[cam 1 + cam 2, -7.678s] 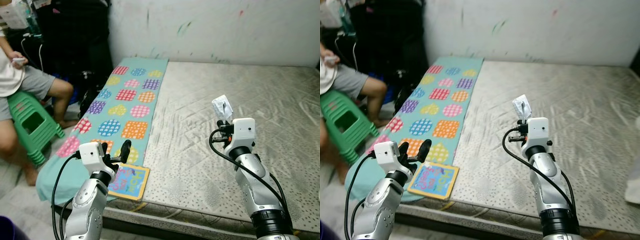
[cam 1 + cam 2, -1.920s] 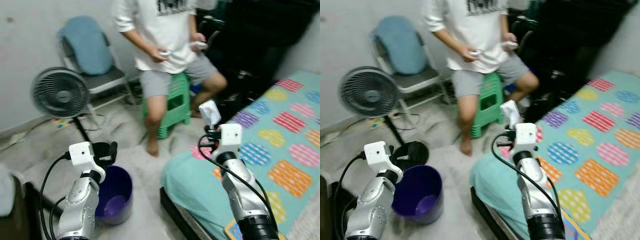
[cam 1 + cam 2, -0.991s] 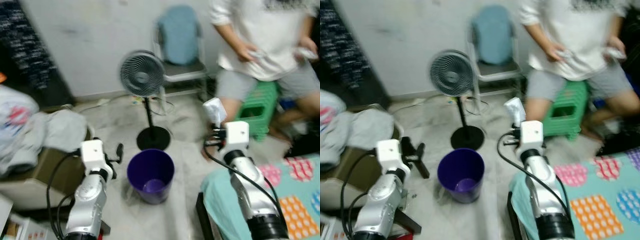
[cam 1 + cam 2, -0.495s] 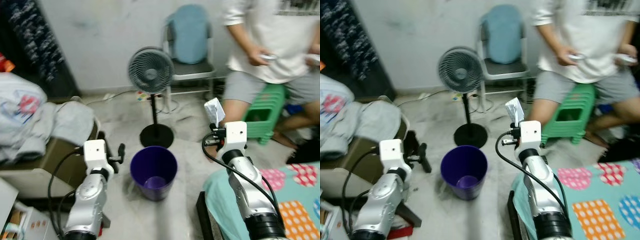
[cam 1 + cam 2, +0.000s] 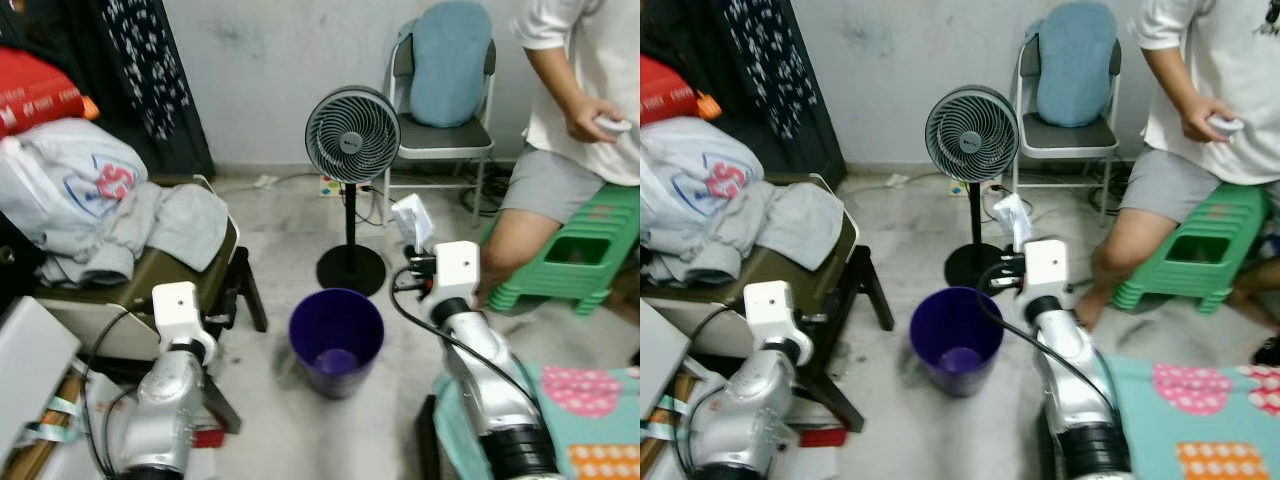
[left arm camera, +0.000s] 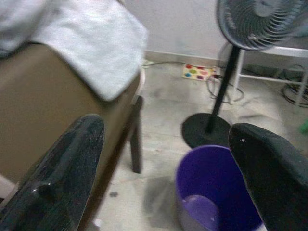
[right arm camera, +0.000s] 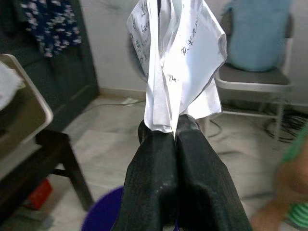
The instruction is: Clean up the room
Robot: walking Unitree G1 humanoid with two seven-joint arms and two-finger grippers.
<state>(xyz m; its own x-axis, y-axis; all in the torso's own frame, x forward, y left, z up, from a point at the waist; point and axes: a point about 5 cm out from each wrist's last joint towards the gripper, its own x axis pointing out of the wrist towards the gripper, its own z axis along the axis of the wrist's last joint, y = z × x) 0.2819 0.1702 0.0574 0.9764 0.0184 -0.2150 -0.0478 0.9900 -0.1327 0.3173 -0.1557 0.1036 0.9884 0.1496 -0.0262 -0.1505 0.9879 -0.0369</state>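
Observation:
A purple bin (image 5: pixel 335 355) stands on the floor right in front of me, with nothing in it. My right gripper (image 7: pixel 174 129) is shut on a crumpled white paper with handwriting. It holds the paper (image 5: pixel 411 222) up at chest height, just to the right of the bin and higher than its rim. My left gripper (image 6: pixel 166 126) hangs low on the left with its fingers wide open and empty. Between those fingers I see the bin (image 6: pixel 216 187) and a chair leg.
A standing fan (image 5: pixel 352 120) is behind the bin, with a folding chair and blue cushion (image 5: pixel 445 75) beyond it. On the left, a brown chair (image 5: pixel 150 300) is piled with clothes (image 5: pixel 120 210). A person sits on a green stool (image 5: pixel 570 265) at the right. The bed's teal corner (image 5: pixel 590 400) lies near right.
The camera has swung left from the bed to the floor, bringing the bin, fan and clothes chair in front. The right gripper still holds the paper; the left stays open.

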